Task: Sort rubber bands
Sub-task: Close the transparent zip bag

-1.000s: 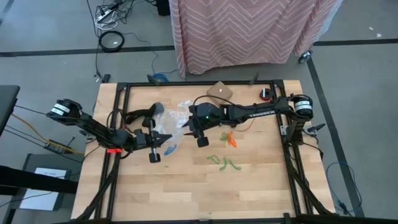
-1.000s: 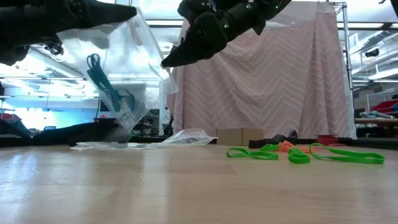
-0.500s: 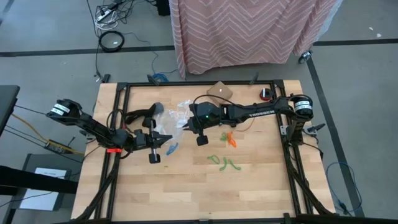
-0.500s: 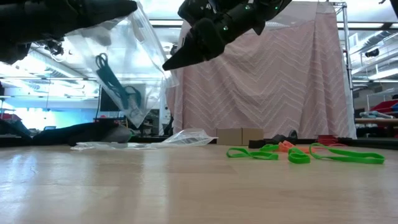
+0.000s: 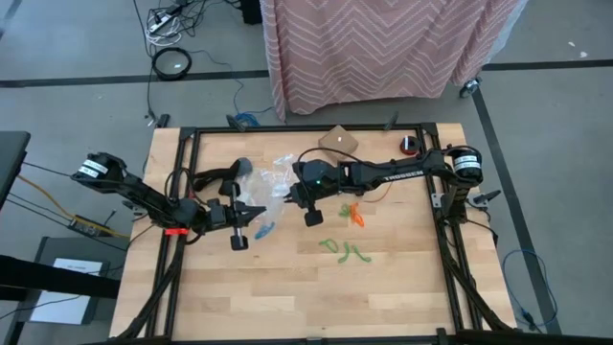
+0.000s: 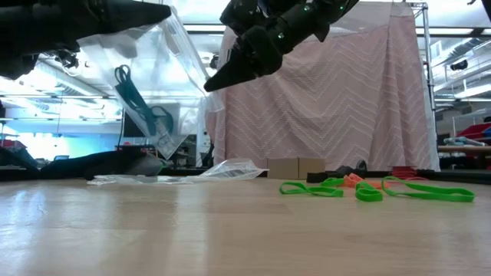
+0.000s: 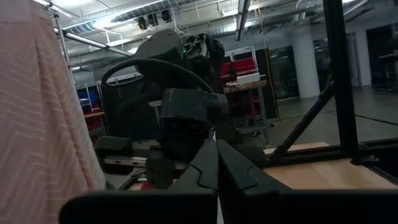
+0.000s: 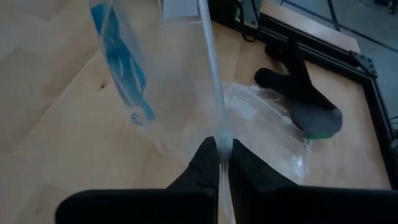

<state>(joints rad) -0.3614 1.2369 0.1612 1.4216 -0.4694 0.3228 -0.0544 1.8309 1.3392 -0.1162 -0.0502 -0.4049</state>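
Since a second ago the right pincer [image 6: 209, 86] has closed on the bag [image 6: 157, 84] rim, opposite the left pincer [image 6: 165, 11], also clamped there. We judge bagging blue bands [image 6: 130, 96] done; next, probably sealing. Thin green bands [image 5: 343, 250] lie below-right of the right pincer.

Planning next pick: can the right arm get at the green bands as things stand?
Probably not yet: the right gripper is shut on the clear bag. The green bands themselves lie uncovered on the table.
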